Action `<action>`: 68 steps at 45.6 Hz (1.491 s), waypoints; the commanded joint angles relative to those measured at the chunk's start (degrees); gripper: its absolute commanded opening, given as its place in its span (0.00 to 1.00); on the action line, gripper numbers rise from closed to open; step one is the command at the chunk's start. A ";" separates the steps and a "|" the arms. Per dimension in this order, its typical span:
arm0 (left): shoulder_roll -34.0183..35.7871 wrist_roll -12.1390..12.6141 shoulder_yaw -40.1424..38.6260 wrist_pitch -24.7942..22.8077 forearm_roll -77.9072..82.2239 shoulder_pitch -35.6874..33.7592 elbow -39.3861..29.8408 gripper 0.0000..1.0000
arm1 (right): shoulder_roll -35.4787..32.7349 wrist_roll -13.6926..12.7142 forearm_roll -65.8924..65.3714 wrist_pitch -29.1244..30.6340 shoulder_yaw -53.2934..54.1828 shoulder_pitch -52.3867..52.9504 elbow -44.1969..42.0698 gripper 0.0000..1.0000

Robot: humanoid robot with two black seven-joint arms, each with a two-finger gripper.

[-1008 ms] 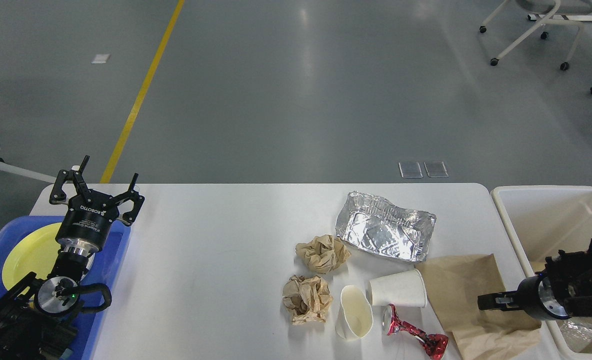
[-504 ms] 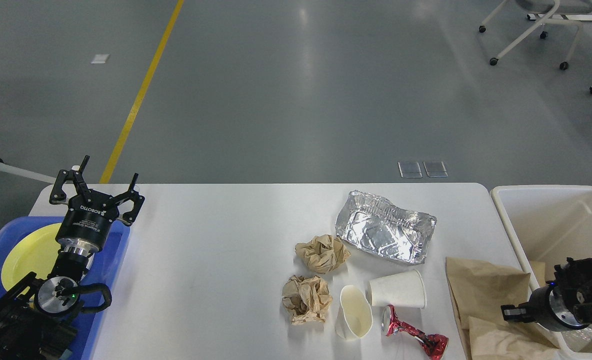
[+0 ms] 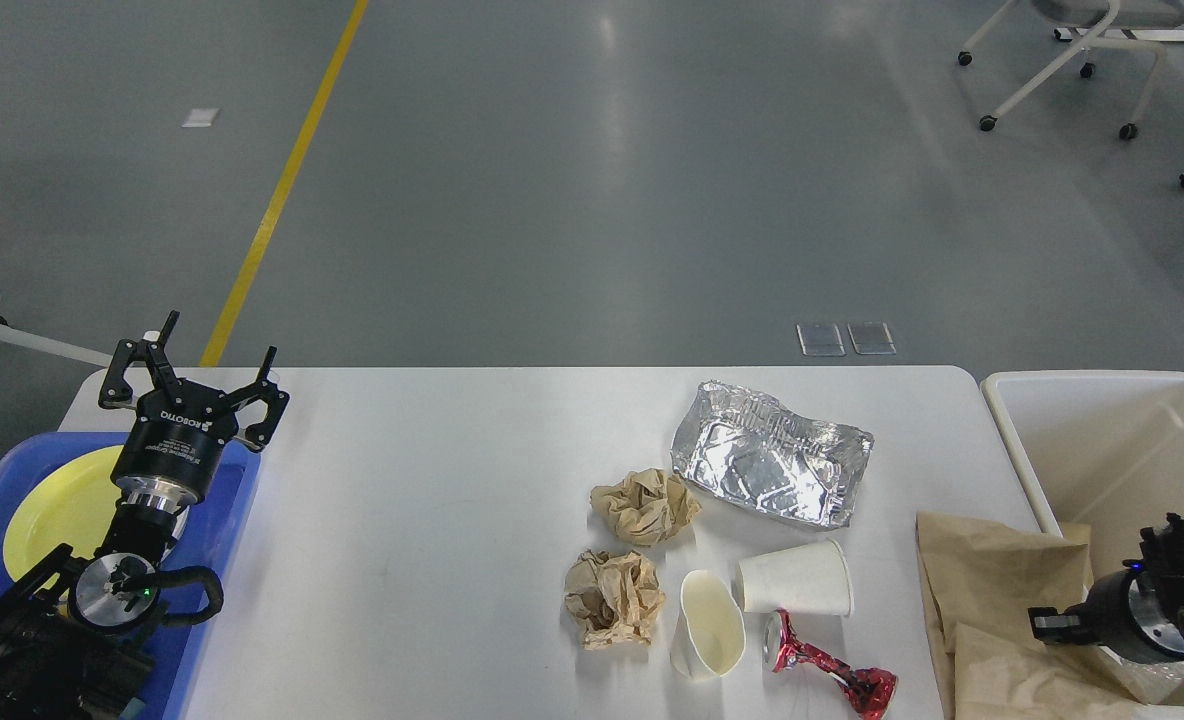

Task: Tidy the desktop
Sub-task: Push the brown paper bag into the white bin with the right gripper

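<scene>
the right gripper [image 3: 1047, 626] has drawn back toward three o'clock, over the beige bin [image 3: 1012, 420]. the brown paper bag [image 3: 992, 590] has slid with it, now draped across the bin's rim.

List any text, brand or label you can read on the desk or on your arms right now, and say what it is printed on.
"ROBOTIQ": white lettering on the black body of the left gripper.
Smaller white print just below it on the same body: too small to read.
Crushed red can: no legible print.
Nothing else carries readable text.

text: "ROBOTIQ" | on: left gripper [image 3: 195, 368] body | smaller print beneath: unreadable
</scene>
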 commanded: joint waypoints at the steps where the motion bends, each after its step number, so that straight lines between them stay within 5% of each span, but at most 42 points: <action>1: 0.00 0.00 0.01 0.00 -0.06 0.00 0.00 0.96 | -4.42 0.17 0.61 6.54 -0.09 4.81 0.16 0.00; 19: 0.00 0.00 0.01 0.00 -0.06 0.00 0.00 0.96 | -9.53 -0.44 19.85 33.54 -9.04 29.68 3.85 0.00; 31: 0.00 0.09 -0.08 0.00 -0.06 0.00 0.00 0.96 | -8.30 -5.36 29.35 46.55 -20.12 46.91 7.36 0.00; 44: 0.00 0.09 0.01 0.00 -0.06 0.00 0.00 0.96 | -4.70 -12.57 36.12 46.55 -29.44 62.04 14.93 0.00; 55: 0.00 0.09 0.01 0.00 -0.06 0.00 0.00 0.96 | -6.01 -12.83 36.39 44.19 -29.88 61.60 14.23 0.00; 68: 0.00 0.00 0.01 -0.08 -0.06 0.00 0.00 0.96 | -12.60 -12.92 38.23 25.65 -25.67 46.24 5.36 0.00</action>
